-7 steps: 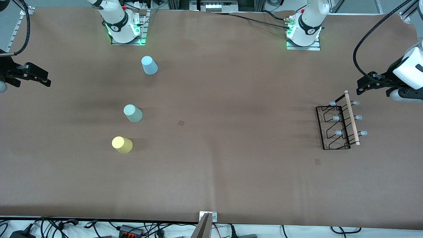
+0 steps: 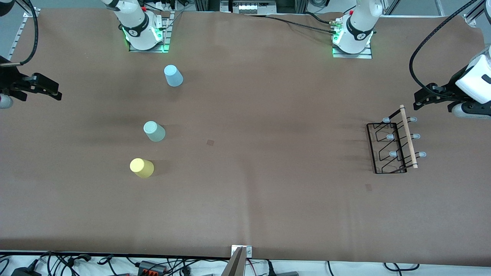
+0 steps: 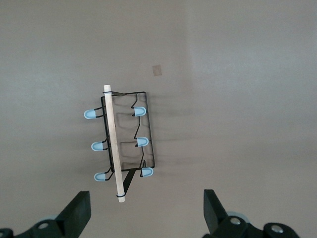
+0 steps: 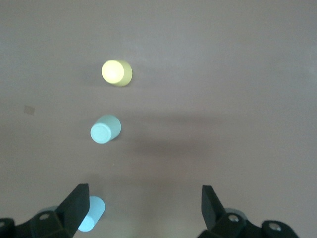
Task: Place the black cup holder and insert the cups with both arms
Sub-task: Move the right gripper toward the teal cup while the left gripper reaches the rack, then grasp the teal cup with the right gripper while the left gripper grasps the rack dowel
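Three cups [image 2: 154,131], one black cup holder [image 2: 392,145]

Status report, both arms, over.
Left gripper open above black cup holder. Right gripper open above cups. Nothing held, nothing blocking.

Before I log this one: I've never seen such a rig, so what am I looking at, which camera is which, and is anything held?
Two white robot arms stand at a brown table. One picture comes from a high camera facing them; the other two come from cameras on each wrist, looking down past the fingers.

The left end effector hangs open over the table's end near the black cup holder, a wire rack with a wooden rod standing on the table.

The right end effector hangs open over the other end. Near it three cups stand upside down: light blue cup, pale green cup and yellow cup, nearest the high camera.

Nothing is held.
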You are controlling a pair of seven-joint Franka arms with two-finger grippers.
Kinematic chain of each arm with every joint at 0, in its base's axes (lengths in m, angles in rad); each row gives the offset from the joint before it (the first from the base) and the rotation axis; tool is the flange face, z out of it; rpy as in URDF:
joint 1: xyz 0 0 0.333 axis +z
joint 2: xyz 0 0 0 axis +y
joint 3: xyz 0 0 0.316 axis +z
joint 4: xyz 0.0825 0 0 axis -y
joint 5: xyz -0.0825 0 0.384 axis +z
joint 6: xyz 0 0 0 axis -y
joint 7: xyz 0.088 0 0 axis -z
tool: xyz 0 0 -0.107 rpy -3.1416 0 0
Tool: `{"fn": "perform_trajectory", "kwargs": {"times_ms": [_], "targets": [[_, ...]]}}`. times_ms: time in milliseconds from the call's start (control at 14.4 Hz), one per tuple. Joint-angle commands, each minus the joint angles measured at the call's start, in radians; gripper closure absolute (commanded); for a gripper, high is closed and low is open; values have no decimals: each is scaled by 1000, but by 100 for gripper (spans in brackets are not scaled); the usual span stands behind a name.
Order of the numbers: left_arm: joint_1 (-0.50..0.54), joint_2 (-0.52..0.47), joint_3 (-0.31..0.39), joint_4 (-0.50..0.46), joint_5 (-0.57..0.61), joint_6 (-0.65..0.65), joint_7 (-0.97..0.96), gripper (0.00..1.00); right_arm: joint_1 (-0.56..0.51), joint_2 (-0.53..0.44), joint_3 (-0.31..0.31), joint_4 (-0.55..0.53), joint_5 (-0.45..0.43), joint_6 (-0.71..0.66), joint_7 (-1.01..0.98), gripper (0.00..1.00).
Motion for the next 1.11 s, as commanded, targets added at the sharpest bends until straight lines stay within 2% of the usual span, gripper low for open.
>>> {"fn": "perform_trajectory", "kwargs": {"times_ms": [0,139,279,418,557,697,766,1045], "targets": [[0,-7,2,-3,-19,-5,19,0,-2,22,7,-54,15,1,-18,0],[-11,28,2,-3,-16,-12,22,0,24,55,10,-100,15,6,-18,0],[-2,40,3,-3,-16,-20,16,0,29,46,16,-215,17,98,-18,0],[13,68,16,-3,-16,-23,22,0,26,-1,61,-388,17,270,-15,0],[36,143,16,9,-4,-22,30,0,29,-53,87,-598,17,526,-6,0],[62,216,17,12,-1,-6,73,0,29,-53,102,-700,17,676,-4,0],[67,233,17,2,0,26,77,0,32,-53,105,-737,17,730,-4,0],[90,217,17,-201,63,325,80,0,66,-15,105,-771,17,793,-1,0]]}}
